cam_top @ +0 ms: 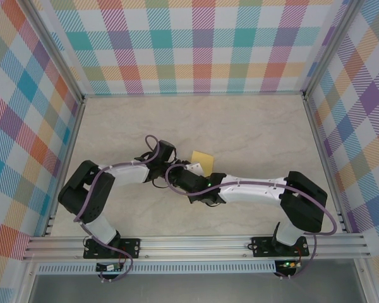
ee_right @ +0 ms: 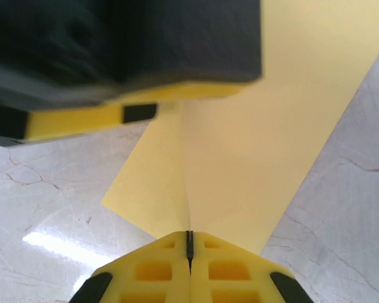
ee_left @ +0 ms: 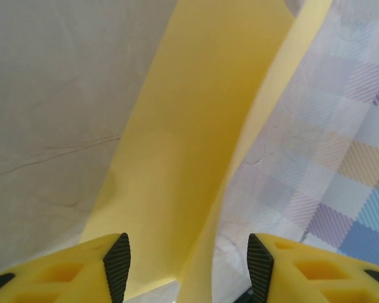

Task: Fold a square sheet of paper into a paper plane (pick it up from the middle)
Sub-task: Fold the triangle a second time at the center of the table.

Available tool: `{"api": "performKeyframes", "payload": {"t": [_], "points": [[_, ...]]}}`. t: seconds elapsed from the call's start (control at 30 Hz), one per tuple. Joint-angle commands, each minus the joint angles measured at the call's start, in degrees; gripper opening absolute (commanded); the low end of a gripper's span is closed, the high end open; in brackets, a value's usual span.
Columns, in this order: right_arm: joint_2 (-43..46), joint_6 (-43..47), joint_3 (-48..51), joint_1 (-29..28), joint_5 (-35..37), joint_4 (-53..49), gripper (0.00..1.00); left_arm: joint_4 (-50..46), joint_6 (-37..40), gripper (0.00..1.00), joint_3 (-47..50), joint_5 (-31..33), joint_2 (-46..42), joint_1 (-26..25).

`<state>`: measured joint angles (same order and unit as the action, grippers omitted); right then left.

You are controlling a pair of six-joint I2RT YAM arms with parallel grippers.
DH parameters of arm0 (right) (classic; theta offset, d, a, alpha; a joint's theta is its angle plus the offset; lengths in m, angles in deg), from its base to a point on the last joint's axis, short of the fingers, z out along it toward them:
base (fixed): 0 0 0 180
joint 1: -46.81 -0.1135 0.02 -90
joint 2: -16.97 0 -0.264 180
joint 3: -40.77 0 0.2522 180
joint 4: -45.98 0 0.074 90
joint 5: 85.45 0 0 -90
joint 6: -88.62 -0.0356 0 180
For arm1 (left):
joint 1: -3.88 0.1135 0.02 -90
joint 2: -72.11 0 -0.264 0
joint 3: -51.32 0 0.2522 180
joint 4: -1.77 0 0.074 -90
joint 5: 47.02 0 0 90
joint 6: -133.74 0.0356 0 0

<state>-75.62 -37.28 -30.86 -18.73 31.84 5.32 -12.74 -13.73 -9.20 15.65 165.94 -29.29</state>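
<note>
Yellow square sheet of paper (cam_top: pixel 201 158) is mid-counter (cam_top: pixel 252 126), right between the two arms. Right jaws are pinched tight on it where a crease runs in. Left jaws stand wide, straddling the sheet without gripping. So one thin pinch is doing all the work. My guess is it could sag, twist or slip, and if the left closes off-line the fold goes crooked.

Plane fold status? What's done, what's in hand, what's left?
Done: the sheet of paper carries one faint crease, running up from the right claw. In hand: right claw shut on the sheet's near edge; left claw open, jaws either side of the paper, not gripping. To do: no pointed dart shape yet, so nose and wing folds probably remain.
</note>
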Motion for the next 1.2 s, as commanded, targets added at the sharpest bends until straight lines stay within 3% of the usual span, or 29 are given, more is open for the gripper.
{"api": "performKeyframes", "payload": {"t": [0.0,0.17,0.27,0.53,0.67,0.83,1.17], "points": [[2.8,-0.3,2.4,2.4,-4.5,2.9,0.04,-8.1,2.3,0.57,0.9,7.6,-5.6,0.7],[5.5,-1.0,6.8,7.6,-14.0,9.3,0.04,-10.4,1.3,0.55,5.6,11.8,-12.1,0.6],[6.9,-1.4,9.8,11.8,-21.3,13.4,0.05,-9.6,1.5,0.45,7.4,11.0,-13.9,0.3],[9.8,-1.6,14.7,20.7,-33.2,19.1,0.07,-7.0,4.2,0.29,5.1,7.1,-10.0,-3.4],[10.2,-1.8,15.5,22.1,-34.3,19.2,0.08,-7.5,5.0,0.2,1.9,6.9,-6.1,-6.0],[10.2,-1.8,15.6,22.2,-34.1,19.2,0.08,-7.1,4.6,0.18,-0.6,7.7,-2.3,-8.5],[10.2,-1.8,14.8,22.2,-32.8,17.9,0.08,-18.6,7.5,0.07,-5.0,14.4,4.3,-10.1]]}}
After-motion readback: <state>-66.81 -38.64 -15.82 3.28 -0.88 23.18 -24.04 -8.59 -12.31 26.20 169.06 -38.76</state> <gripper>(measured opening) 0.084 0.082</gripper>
